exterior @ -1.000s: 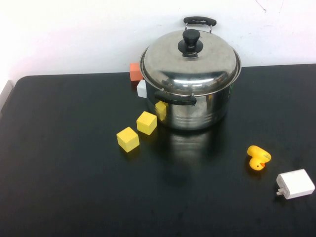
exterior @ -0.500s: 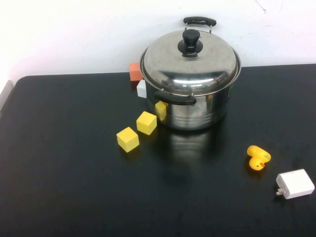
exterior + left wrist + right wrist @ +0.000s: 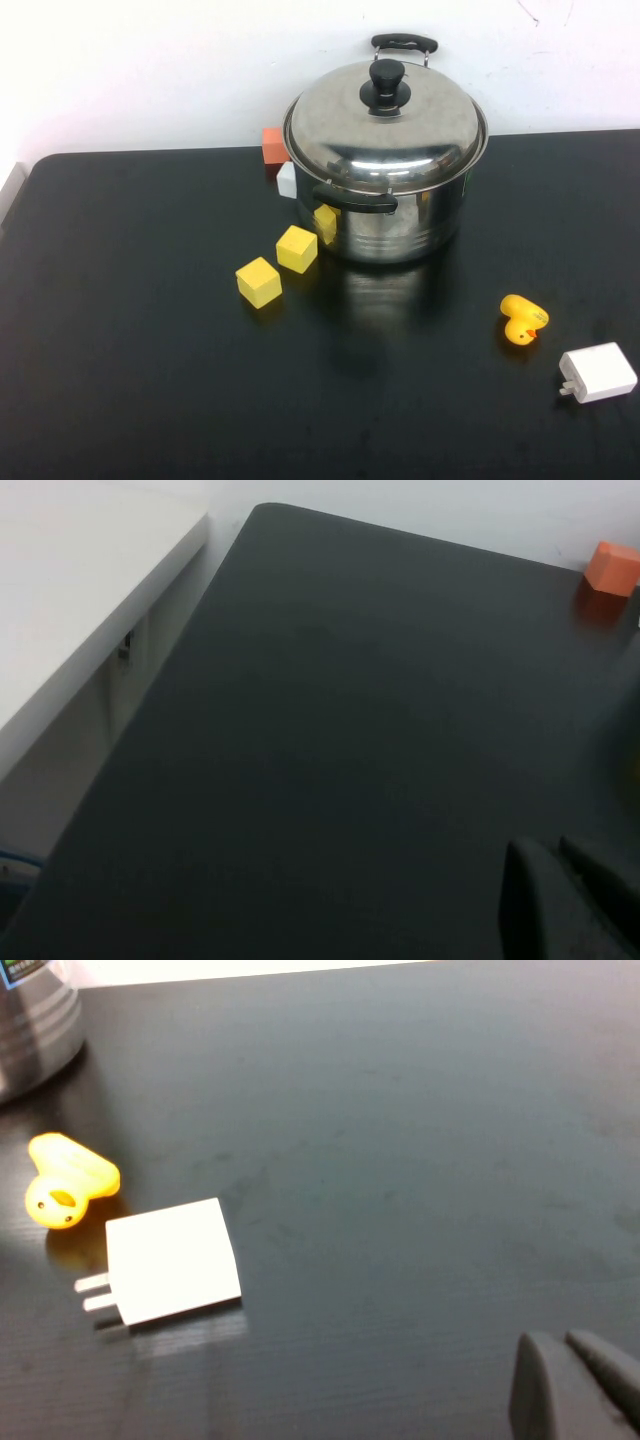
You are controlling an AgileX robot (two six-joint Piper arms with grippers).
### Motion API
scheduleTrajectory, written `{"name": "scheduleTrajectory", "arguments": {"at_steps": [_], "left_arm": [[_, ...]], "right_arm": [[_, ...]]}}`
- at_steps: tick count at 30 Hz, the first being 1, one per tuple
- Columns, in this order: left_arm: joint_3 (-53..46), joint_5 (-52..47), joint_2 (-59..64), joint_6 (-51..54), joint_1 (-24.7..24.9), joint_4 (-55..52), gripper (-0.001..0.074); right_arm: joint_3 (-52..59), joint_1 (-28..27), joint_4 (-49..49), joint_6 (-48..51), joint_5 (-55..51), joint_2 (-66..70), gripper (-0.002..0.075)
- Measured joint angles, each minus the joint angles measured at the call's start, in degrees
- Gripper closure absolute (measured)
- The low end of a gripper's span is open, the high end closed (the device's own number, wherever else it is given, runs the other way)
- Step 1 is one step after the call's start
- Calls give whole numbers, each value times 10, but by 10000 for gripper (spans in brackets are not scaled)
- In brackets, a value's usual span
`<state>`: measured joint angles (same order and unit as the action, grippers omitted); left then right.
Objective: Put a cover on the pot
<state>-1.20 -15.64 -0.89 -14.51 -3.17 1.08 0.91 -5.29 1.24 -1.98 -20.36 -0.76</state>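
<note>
The pot (image 3: 400,225), a big shiny steel stockpot with black side handles, stands at the back of the black table (image 3: 150,380). A domed steel lid (image 3: 400,135) with a black knob (image 3: 386,85) sits squarely on its rim. Neither arm shows in the high view. In the left wrist view my left gripper (image 3: 558,852) hangs shut and empty over bare table at the left side. The right wrist view shows my right gripper (image 3: 562,1340) shut and empty over the table, with the pot's base (image 3: 35,1020) far off.
Two yellow cubes (image 3: 259,282) (image 3: 297,248) lie left of the pot. An orange block (image 3: 274,146) and a white block (image 3: 288,180) sit behind them. A yellow duck (image 3: 523,319) and a white charger (image 3: 598,372) lie at front right.
</note>
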Motion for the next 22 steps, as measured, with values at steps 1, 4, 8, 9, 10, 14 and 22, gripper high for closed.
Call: {"name": "scheduleTrajectory", "arguments": {"at_steps": [1, 4, 8, 9, 10, 14, 22], "left_arm": [[0, 0, 0, 2, 0, 0, 736], [0, 0, 0, 3, 0, 0, 736], [0, -12, 0, 4, 0, 0, 736], [1, -17, 0, 5, 0, -1, 736], [1, -17, 0, 6, 0, -1, 736], [1, -17, 0, 6, 0, -1, 736], [1, -18, 0, 18, 0, -3, 736]], "right_arm": [[0, 0, 0, 0, 0, 0, 728], [0, 0, 0, 0, 0, 0, 728], [0, 0, 0, 0, 0, 0, 728], [0, 0, 0, 0, 0, 0, 728], [0, 0, 0, 0, 0, 0, 728], [0, 0, 0, 0, 0, 0, 728], [0, 0, 0, 0, 0, 0, 728]]}}
